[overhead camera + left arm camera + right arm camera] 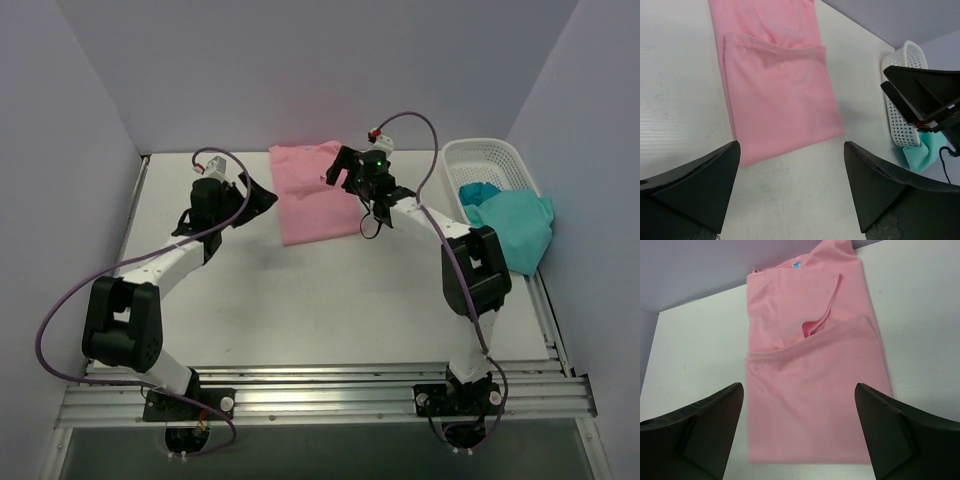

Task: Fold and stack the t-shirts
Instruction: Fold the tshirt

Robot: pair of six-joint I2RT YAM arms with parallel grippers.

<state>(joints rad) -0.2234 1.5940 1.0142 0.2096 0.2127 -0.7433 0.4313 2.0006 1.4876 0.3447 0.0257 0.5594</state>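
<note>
Label (pixel 798 264) on pink t-shirt (pixel 815 365) unreadable; left gripper (pixel 791 150) and right gripper (pixel 799 390) spread wide, empty

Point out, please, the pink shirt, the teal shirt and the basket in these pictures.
pink shirt (pixel 312 195): top view, middle of the folded cloth.
teal shirt (pixel 515 228): top view, the part spilling out of the basket.
basket (pixel 490 152): top view, its far wall.

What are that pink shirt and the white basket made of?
The pink shirt looks like soft, matte knit cloth, perhaps cotton: it lies limp and flat, with a stitched hem and gentle creases. The white basket looks like moulded plastic, slightly shiny: a stiff lattice of small holes that keeps its shape.
</note>
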